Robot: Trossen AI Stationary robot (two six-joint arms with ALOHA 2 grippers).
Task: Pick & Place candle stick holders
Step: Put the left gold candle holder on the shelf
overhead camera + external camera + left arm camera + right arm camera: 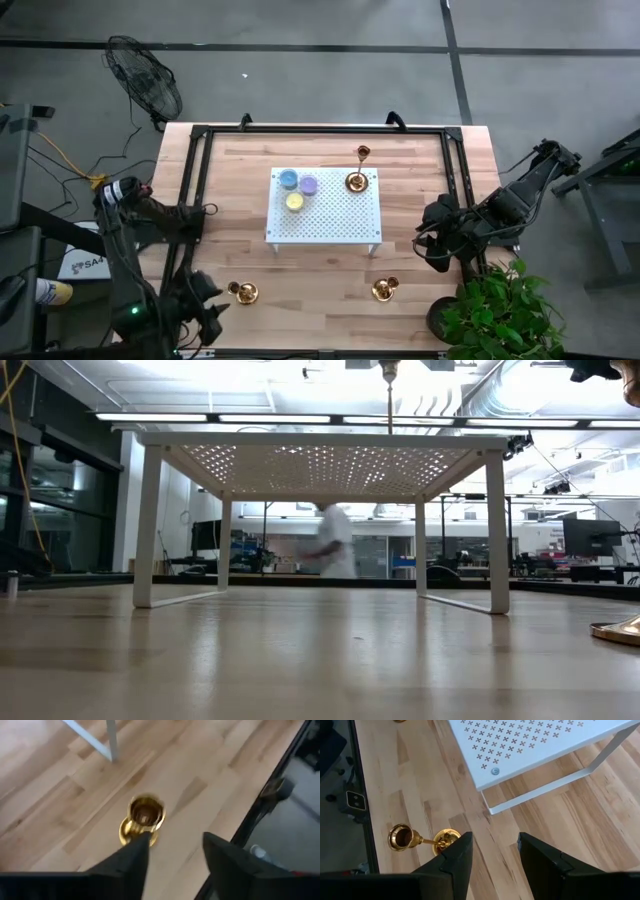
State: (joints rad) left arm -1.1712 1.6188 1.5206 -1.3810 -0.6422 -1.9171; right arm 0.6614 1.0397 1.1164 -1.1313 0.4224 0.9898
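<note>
our left gripper point(172, 852) hangs released and empty over the near left part of the tabletop point(320, 290), and a candle stick holder point(141, 820) stands upright just ahead of its fingertips, long axis vertical, cup facing up. we judge the coming move to be a short reach forward and down so the fingers straddle the stem.

our right gripper point(492, 852) is also part open with nothing in it, by the right edge. a second holder point(417, 839) sits ahead of it toward the near edge; in the right wrist view it looks tipped on its side.

we count three gold holders: these two on the tabletop and a third point(356, 181) on the white perforated rack point(340, 215) at its far right corner. three candle discs point(298, 189) sit clustered at the rack's far left corner.
</note>
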